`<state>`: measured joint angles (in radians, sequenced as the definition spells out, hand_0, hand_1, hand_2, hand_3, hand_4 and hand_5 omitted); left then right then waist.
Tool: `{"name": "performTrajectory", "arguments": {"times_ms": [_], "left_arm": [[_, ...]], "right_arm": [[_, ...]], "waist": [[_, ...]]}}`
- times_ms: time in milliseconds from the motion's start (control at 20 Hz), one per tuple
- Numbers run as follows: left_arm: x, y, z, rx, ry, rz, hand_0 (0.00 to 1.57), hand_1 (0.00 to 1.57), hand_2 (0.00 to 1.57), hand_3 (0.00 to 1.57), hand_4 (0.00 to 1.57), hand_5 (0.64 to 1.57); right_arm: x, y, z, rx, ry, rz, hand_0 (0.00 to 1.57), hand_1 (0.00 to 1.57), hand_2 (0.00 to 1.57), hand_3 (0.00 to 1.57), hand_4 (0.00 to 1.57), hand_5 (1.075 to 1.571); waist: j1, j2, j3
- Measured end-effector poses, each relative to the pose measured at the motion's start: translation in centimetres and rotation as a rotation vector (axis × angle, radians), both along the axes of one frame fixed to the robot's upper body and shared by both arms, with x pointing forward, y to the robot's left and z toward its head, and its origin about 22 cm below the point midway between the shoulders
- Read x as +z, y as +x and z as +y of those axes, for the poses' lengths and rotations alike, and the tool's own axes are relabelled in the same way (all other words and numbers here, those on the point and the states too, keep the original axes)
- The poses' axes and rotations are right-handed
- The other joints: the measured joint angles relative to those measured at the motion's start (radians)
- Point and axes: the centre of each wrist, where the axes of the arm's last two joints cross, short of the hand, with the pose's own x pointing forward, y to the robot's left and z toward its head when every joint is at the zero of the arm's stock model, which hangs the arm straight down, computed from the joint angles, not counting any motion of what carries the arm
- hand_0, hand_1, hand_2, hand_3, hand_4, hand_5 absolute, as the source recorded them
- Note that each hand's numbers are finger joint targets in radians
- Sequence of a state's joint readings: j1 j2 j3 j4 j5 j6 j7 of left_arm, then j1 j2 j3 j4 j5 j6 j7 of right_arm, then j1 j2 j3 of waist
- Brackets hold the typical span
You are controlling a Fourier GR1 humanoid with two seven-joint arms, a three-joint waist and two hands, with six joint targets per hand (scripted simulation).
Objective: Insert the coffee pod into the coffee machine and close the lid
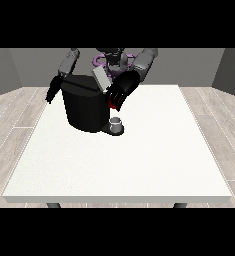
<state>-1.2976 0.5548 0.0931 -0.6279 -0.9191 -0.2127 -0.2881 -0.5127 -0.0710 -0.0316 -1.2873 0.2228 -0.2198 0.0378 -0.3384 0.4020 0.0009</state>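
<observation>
Front view, noted from big to small. White table spans most of the view. Coffee machine, a dark drum, stands at the table's far left part, upright, long axis vertical. Its lid, a pale flap, is raised and tilts up toward the robot, so the machine is not yet closed.

Hand at the view's right hangs over the machine's right top edge, just beside the lid, fingers curled downward; whether they hold anything I cannot tell. A red thing at the machine shows just below those fingers. Hand at the view's left hangs by the machine's left side, fingers straight, holding nothing.

Small grey cup sits upright on the machine's base tray. Coffee pod: not plainly seen, so no heading or axis can be given for it.

Judgement: lid closing remains; insertion unconfirmed.
</observation>
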Motion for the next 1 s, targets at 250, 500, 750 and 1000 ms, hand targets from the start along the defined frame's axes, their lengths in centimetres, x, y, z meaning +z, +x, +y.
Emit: {"name": "performTrajectory", "arguments": {"times_ms": [250,500,750,1000], "left_arm": [[0.5,-0.1,0.6,0.007,-0.003,-0.016,0.00,0.00,0.43,0.33,0.00,1.571],[-0.8,0.2,0.3,0.014,-0.007,0.018,0.00,0.00,0.00,0.15,0.00,1.571],[-5.8,0.6,-0.7,-0.002,-0.038,0.143,0.00,0.00,0.00,0.00,0.00,1.571],[-11.9,0.4,-2.7,-0.052,-0.134,0.268,0.00,0.00,0.15,0.00,0.00,1.571]], "right_arm": [[0.6,0.3,-0.4,-0.002,0.010,0.006,0.00,0.00,0.00,0.00,0.15,1.571],[-0.7,0.0,-0.9,-0.009,0.023,0.033,0.00,0.00,0.00,0.00,0.00,1.571],[-4.0,-1.2,-2.6,-0.054,0.046,0.133,0.00,0.00,0.00,0.00,0.00,1.571],[-8.0,-3.5,-4.5,-0.091,0.055,0.241,0.00,0.00,0.00,0.00,0.00,1.571]], "waist": [[0.006,-0.004,0.0004],[0.026,-0.036,0.0002],[0.091,-0.149,-0.0003],[0.158,-0.280,-0.0006]]}}
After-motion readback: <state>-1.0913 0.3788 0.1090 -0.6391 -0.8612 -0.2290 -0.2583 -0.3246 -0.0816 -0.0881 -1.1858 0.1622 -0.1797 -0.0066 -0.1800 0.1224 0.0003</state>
